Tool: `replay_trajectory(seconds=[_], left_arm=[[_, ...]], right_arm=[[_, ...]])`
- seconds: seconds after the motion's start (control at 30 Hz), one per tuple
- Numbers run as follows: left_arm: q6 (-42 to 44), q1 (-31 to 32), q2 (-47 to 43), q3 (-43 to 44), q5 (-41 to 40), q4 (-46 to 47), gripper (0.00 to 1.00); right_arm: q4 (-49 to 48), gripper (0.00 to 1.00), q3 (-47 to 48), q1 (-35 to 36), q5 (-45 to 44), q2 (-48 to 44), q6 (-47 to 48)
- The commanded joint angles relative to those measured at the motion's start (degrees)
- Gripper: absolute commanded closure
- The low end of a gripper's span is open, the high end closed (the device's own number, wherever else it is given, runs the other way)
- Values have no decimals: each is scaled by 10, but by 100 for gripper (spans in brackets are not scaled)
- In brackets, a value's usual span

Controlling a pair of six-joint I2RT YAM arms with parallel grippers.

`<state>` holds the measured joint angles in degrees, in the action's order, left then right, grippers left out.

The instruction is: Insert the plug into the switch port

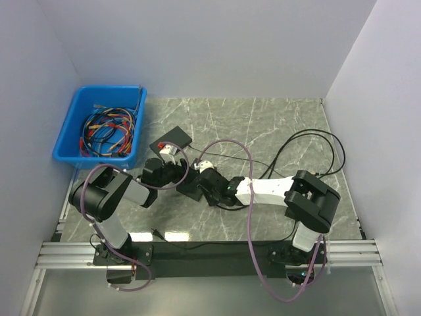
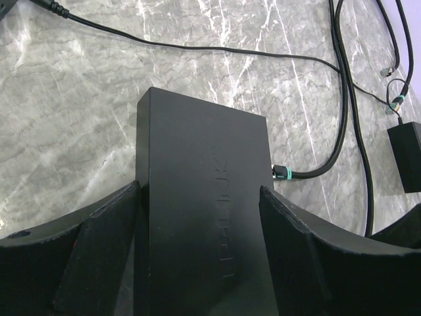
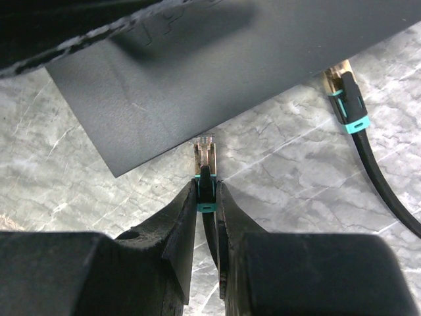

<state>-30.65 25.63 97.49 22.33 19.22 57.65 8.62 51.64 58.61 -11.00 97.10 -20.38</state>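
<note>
Plug [image 3: 204, 153] sits just short of the switch [image 3: 197, 72], pinched in the closed right gripper [image 3: 207, 192] to line up with a port. The left gripper [image 2: 199, 191] clamps the switch's 2 sides, likely steadying it. 1 other cable [image 3: 346, 99] is already plugged into the switch.

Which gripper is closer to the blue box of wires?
Left. The left gripper sits just right of the blue box; the right gripper is farther right.

One switch [image 2: 204, 217], one blue bin [image 1: 64, 131], two arms [image 1: 108, 194], two plugs [image 3: 205, 164] by the switch
</note>
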Motion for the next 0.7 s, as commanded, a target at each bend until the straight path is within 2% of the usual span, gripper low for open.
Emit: replay_trajectory(seconds=[0.0, 0.67], left_arm=[[1, 3, 8, 19, 42, 3, 23], [7, -6, 34, 39, 99, 5, 25]], right_arm=[[-18, 100, 22, 2, 9, -26, 8], [-27, 100, 23, 12, 12, -41, 19]])
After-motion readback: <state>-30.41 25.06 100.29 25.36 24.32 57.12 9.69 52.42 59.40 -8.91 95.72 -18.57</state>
